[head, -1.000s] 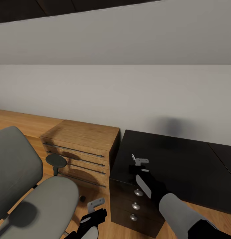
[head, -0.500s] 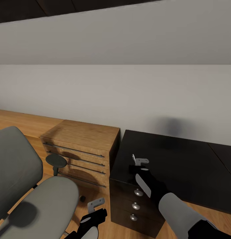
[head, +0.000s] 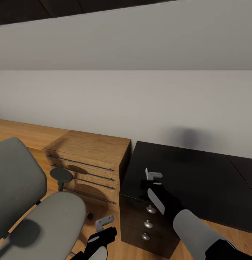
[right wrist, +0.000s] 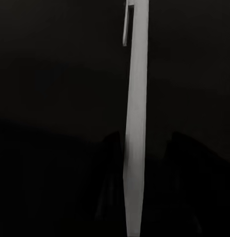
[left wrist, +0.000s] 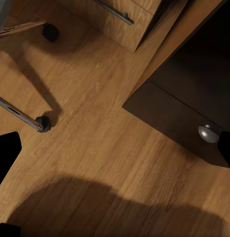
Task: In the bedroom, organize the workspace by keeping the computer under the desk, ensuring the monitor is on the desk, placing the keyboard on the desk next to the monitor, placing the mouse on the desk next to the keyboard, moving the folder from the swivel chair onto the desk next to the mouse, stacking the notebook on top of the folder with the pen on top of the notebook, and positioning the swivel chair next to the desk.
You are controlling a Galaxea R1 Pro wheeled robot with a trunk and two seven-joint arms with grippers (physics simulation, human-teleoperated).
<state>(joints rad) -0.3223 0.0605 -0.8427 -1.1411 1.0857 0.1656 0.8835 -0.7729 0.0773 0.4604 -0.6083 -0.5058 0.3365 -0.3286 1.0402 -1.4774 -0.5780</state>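
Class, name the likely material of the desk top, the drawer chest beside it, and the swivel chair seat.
Desk: glossy black, perhaps lacquered board; it shows faint reflections. Drawer chest: light wood or veneer, with visible grain and slim metal-looking handles. Swivel chair seat: matte grey, probably fabric padding, without shine.

A pen (right wrist: 135, 123), thin and whitish with a small clip near one end, runs lengthwise through the right wrist view, seen close against the black top of the desk (head: 198, 173). Whether it touches the surface cannot be told.

The desk has a glossy black top, set against the pale wall. At its near left corner sits a dark drawer unit with three round silver knobs in a column.

The swivel chair (head: 39, 213) stands on the wooden floor, apart from the desk's left end. It is grey, with a tall back, a wide bare seat and a dark rounded armrest. A chrome leg ends in a small black caster.
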